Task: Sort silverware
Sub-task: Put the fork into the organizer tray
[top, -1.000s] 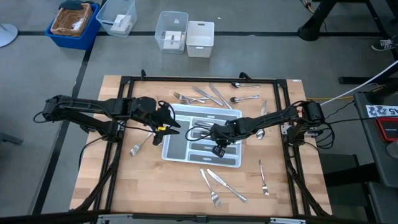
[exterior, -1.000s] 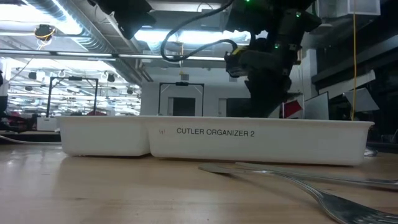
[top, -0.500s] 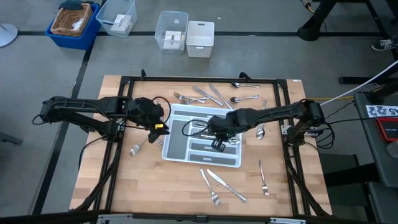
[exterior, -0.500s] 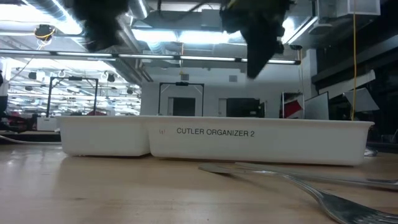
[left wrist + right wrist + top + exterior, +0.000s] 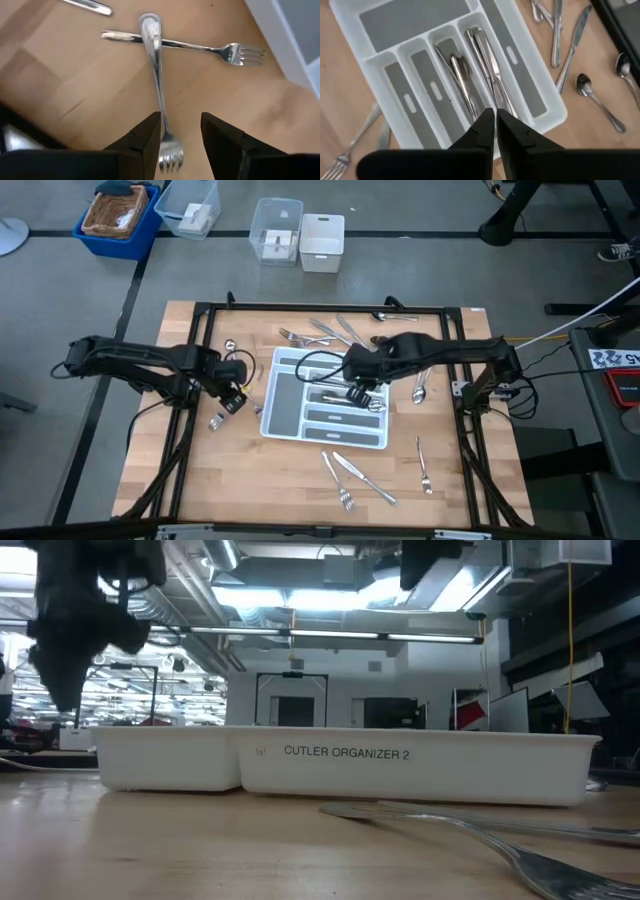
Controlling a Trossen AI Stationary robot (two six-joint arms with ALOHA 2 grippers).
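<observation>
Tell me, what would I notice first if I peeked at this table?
The white tray in the middle of the wooden table, with a few shiny pieces of silverware in its slots. More forks, knives and spoons lie scattered around it. The left gripper hangs open over two crossed forks just left of the tray, while the right gripper hovers shut and empty above the tray.

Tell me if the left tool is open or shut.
Open: the left tool shows a clear gap between its fingers, hovering over a fork.
</observation>
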